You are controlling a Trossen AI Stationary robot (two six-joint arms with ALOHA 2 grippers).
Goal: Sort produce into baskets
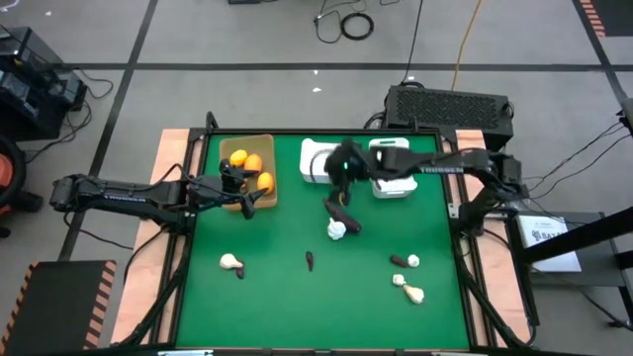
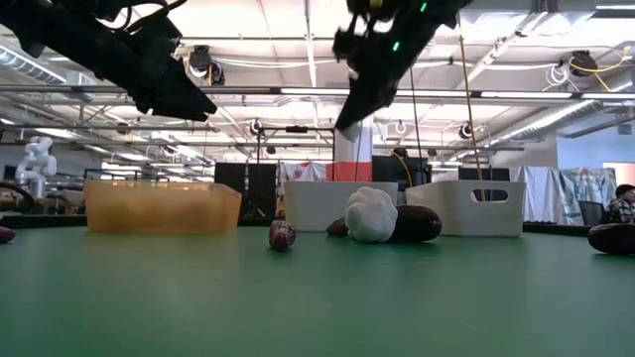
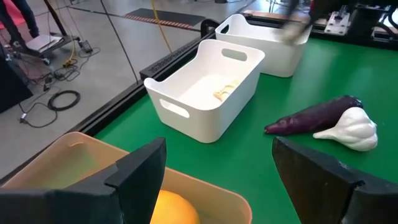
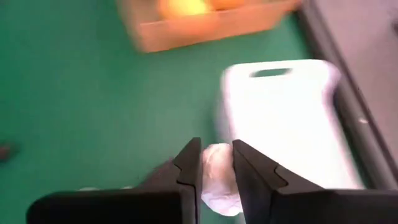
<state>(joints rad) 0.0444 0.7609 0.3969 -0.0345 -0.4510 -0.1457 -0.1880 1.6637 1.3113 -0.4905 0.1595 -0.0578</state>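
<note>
White, lumpy and small, the garlic-like bulb [image 1: 337,230] lies mid-table touching a dark purple elongated eggplant piece [image 1: 345,217]; it is judged light, stiff and smooth-skinned, best pinched across its broad ribbed body rather than its tapered neck. Contact with the eggplant is what stands in the way, since a closing finger could nudge it aside. Nearer the front edge are scattered another white bulb with a dark piece [image 1: 231,263], a small dark purple piece [image 1: 310,261] and further bulbs [image 1: 408,289], well apart. Above the bulb hangs the right gripper [image 4: 216,168], fingers parted narrowly and holding a small whitish piece of produce. Farther back, the left gripper [image 3: 217,180] is seen spread wide and empty over the tan-brown tray [image 1: 263,144] of round orange-yellow fruits [image 1: 252,164]. Beyond stand two white rounded-corner plastic bins [image 1: 313,150].
</note>
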